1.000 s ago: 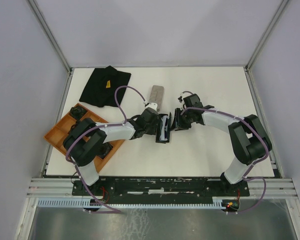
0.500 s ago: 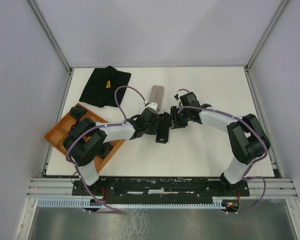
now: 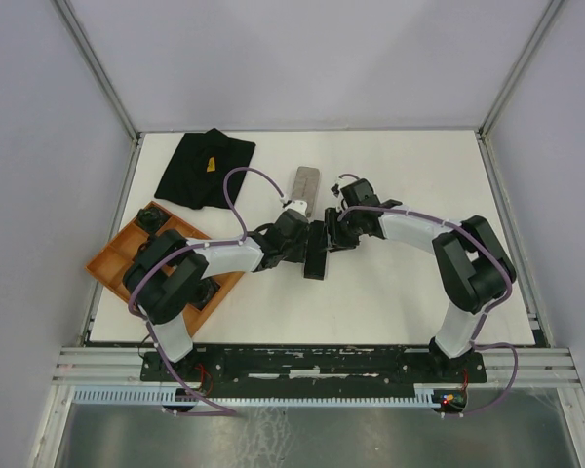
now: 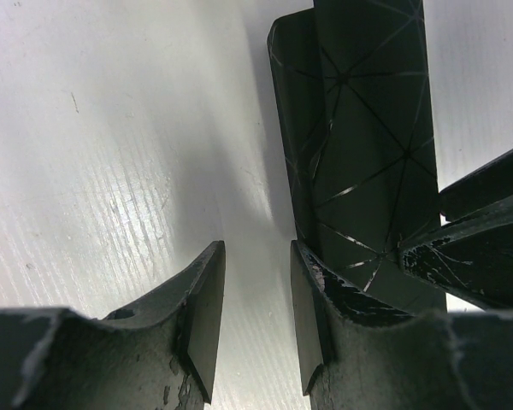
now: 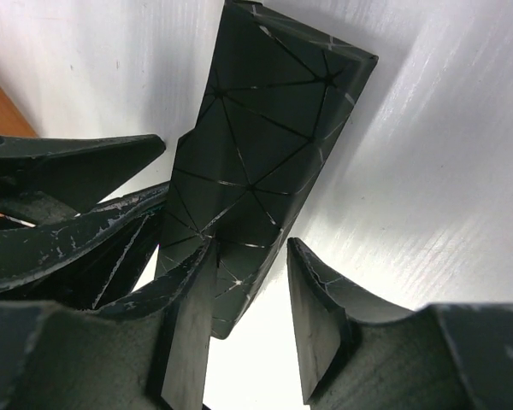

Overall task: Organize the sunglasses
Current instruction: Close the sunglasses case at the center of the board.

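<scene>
Meeting near the middle of the white table [image 3: 419, 292], two robot arms close in from either side on a shut black case [image 3: 317, 251] with a pattern of fine triangles.

The left pincer [image 3: 305, 244] sits low against the table. In its wrist view its fingers [image 4: 207, 316] stand apart with only bare table between them, and the black case [image 4: 359, 171] lies just outside the right-hand finger, touching it.

The right pincer [image 3: 337, 232] comes from the opposite side. In its wrist view its fingers [image 5: 312, 325] are spread. The near end of the black case [image 5: 256, 154] reaches into the gap and rests against one finger, with clear space before the other, so nothing is pinched.

A grey case [image 3: 305, 187] lies just beyond the pincers, toward the far edge. A folded black cloth [image 3: 206, 168] sits in the far left corner. An orange tray [image 3: 112, 255] rests at the left edge, partly under the left arm.

The sunglasses cannot be made out in any view. Dark shapes in the tray are too small to identify.
</scene>
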`<state>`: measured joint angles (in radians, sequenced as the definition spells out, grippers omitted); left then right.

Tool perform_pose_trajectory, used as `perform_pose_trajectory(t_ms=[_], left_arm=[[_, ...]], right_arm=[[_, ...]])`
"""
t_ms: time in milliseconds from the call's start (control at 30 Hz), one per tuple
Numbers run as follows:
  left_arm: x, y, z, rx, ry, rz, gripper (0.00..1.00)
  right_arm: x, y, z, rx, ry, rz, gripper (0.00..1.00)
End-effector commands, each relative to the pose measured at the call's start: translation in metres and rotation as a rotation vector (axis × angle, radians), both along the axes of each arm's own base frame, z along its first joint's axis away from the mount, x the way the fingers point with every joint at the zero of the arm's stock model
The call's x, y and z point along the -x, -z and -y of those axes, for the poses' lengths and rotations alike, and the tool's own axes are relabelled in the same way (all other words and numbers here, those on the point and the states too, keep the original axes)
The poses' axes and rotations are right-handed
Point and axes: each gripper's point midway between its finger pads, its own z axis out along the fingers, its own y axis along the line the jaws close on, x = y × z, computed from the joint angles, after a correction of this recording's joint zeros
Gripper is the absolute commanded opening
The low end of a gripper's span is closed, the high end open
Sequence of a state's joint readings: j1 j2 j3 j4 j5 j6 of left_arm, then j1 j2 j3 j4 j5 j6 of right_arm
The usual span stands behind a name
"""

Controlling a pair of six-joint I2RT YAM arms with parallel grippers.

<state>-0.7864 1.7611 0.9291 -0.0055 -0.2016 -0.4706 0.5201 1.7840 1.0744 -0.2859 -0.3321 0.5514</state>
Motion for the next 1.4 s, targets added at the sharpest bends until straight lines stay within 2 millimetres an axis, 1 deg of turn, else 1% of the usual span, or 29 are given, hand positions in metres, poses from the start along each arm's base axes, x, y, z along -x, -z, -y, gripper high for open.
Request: perform_pose_trajectory(t_ms=[0,333,467,567,667,800,933,1067,1167,1233,1367], left_arm=[[-0.004,-0.012,0.001,0.010,0.015,0.052,0.43],[-0.007,-0.032,-0.032,0.015,-0.124,0.134,0.43],[-0.007,-0.044,-0.037,0.051,-0.140,0.160,0.43],[-0.007,-0.051,-0.035,0.088,-0.131,0.169,0.44],[-0.007,-0.055,-0.031,0.122,-0.113,0.169,0.44],[-0.006,-0.057,-0.026,0.143,-0.096,0.164,0.44],[-0.006,-0.057,-0.028,0.143,-0.097,0.165,0.44],[-0.006,-0.058,-0.029,0.141,-0.100,0.166,0.45],[-0.006,-0.061,-0.030,0.145,-0.098,0.171,0.44],[-0.007,-0.062,-0.030,0.144,-0.098,0.175,0.44],[-0.007,-0.062,-0.031,0.144,-0.097,0.173,0.44]], right_arm=[[-0.005,0.007,0.002,0.079,-0.004,0.020,0.47],[0.007,0.033,0.021,0.261,-0.018,-0.019,0.47],[0.012,0.042,0.031,0.338,-0.030,-0.030,0.47],[0.016,0.045,0.038,0.372,-0.048,-0.034,0.47],[0.015,0.036,0.033,0.343,-0.065,-0.010,0.48],[0.005,0.008,0.016,0.247,-0.081,0.057,0.49],[-0.005,-0.022,-0.001,0.152,-0.078,0.124,0.50],[-0.012,-0.042,-0.008,0.102,-0.060,0.171,0.51],[-0.014,-0.047,-0.006,0.101,-0.043,0.185,0.51],[-0.013,-0.047,-0.006,0.102,-0.036,0.182,0.52],[-0.010,-0.036,-0.002,0.123,-0.025,0.159,0.52]])
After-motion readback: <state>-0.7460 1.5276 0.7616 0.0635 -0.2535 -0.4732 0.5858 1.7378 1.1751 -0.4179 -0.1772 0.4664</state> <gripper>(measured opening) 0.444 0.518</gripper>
